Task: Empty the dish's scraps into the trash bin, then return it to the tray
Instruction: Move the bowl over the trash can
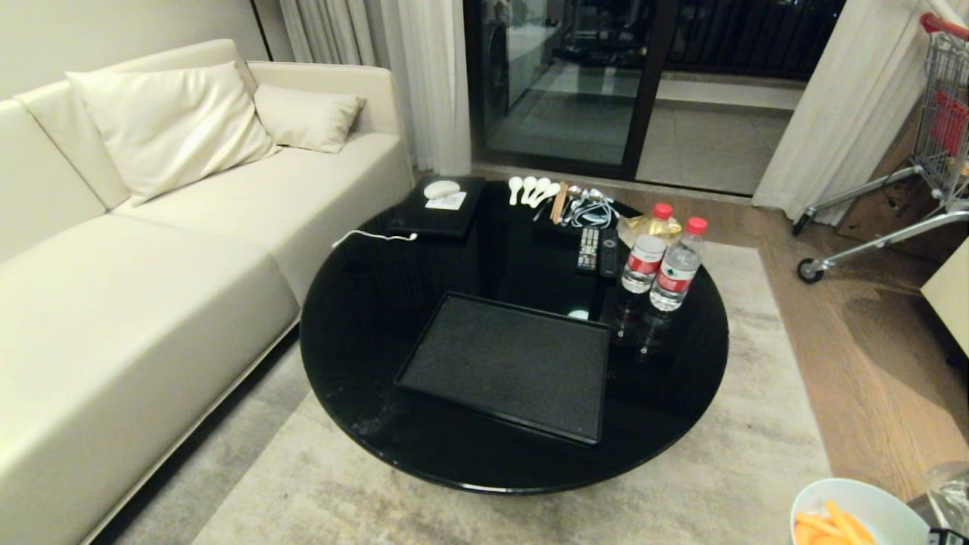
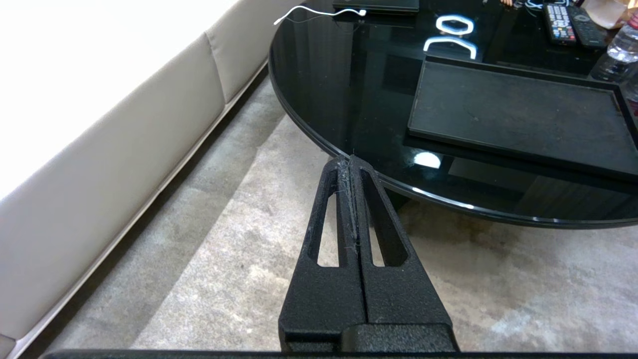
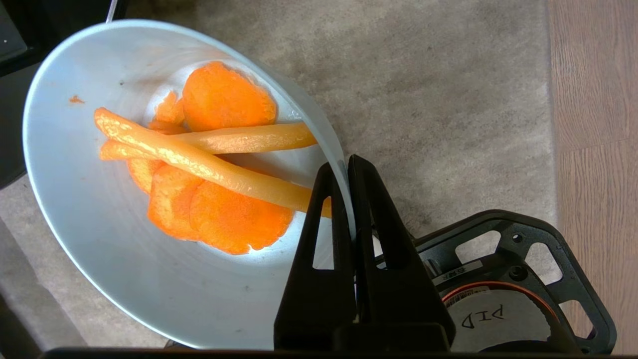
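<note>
Cream sofa (image 1: pixel 151 250) and pale rug (image 1: pixel 530 515) frame a round black glass table (image 1: pixel 363 318), and on the side of it nearest me sits the black tray (image 1: pixel 507 363), with nothing on it. Two water bottles (image 1: pixel 662 261) stand just beyond the tray's far right corner, remotes (image 1: pixel 596 250) and spoons (image 1: pixel 530 189) toward the table's far edge.

My right gripper (image 3: pixel 349 164) is pinched tight on the rim of the dish (image 3: pixel 99 224), one finger inside the wall and one outside. The dish hangs off the table, over the rug beyond its near right edge, with the scraps (image 3: pixel 209 164) piled in the bottom: round orange slices and two long strips. My left gripper (image 2: pixel 351 162) is closed on nothing, parked over the rug by the table's near left edge.

What worries me is the grip. I hold only a thin lip of smooth wall, so I judge that the dish could swing or slip between my fingers if I turn quickly. It already sits tilted in the wrist view, and a strip lies close to my inner finger; any further lean before I reach the bin would drop slices on the rug. The trash bin itself I cannot make out; only a bit of crinkled clear plastic (image 1: pixel 950 492) shows by the dish, so tipping now would be a guess. On the way back, the bottles stand close enough to the tray to be knocked.
</note>
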Robot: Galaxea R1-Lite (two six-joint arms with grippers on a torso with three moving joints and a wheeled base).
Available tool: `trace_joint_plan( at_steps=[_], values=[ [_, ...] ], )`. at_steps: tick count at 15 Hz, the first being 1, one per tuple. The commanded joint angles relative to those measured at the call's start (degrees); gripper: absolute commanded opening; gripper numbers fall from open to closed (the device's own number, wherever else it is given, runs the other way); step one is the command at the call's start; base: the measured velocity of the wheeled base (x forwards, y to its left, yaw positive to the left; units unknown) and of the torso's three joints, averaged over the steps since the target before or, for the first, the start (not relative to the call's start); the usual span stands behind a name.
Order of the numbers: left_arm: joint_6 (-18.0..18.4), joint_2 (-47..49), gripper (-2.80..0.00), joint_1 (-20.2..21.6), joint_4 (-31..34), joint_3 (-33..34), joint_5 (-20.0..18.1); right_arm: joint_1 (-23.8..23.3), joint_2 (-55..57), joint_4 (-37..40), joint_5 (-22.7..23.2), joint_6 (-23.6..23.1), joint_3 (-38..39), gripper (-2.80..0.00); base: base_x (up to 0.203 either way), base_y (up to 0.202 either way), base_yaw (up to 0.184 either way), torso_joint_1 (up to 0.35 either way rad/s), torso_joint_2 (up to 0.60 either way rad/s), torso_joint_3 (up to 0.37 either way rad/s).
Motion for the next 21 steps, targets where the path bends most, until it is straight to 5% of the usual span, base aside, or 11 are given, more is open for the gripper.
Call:
trace_joint_plan(
  at_steps=[1, 8, 21],
  values=[
    [-0.03, -0.02, -2.80, 0.00, -0.02, 0.00, 0.02, 0.48, 0.19, 0.13, -0.07, 0.39, -0.16, -2.80, 0.000, 0.000, 0.000, 0.000, 0.00, 0.000],
    [-0.03, -0.02, -2.80, 0.00, -0.02, 0.00, 0.02, 1.01, 0.10, 0.31, -0.33, 2.98, -1.13, -2.80, 0.000, 0.002, -0.023, 0.001, 0.00, 0.000],
    [-0.03, -0.02, -2.80, 0.00, -0.02, 0.00, 0.02, 0.74, 0.36, 0.15, -0.77, 2.90, -1.13, -2.80, 0.000, 0.011, -0.165, 0.004, 0.00, 0.001]
  ],
)
